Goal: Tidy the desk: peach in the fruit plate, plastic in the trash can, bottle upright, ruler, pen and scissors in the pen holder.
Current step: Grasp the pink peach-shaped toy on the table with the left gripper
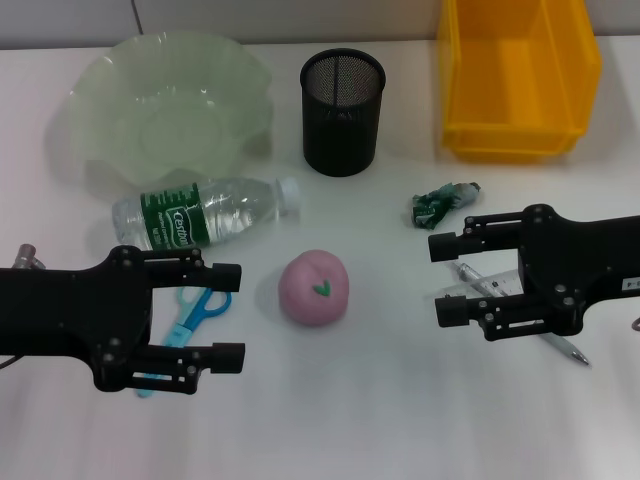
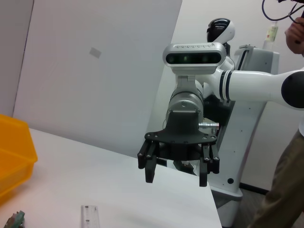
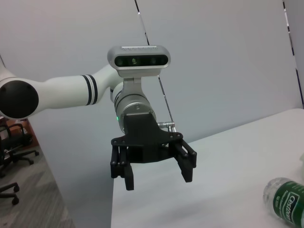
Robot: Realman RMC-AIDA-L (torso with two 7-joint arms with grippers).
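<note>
Head view shows the peach [image 1: 314, 288] on the table [image 1: 400, 420] between both spread, empty grippers. Left gripper [image 1: 227, 312] hovers over the scissors [image 1: 190, 320], near the lying bottle [image 1: 205, 212]; right gripper [image 1: 447, 279] over pen [image 1: 565, 348] and ruler [image 1: 500, 287], by the plastic wrapper [image 1: 440, 204]. Behind stand fruit plate [image 1: 100, 85], pen holder [image 1: 342, 113], yellow bin [image 1: 518, 140].
</note>
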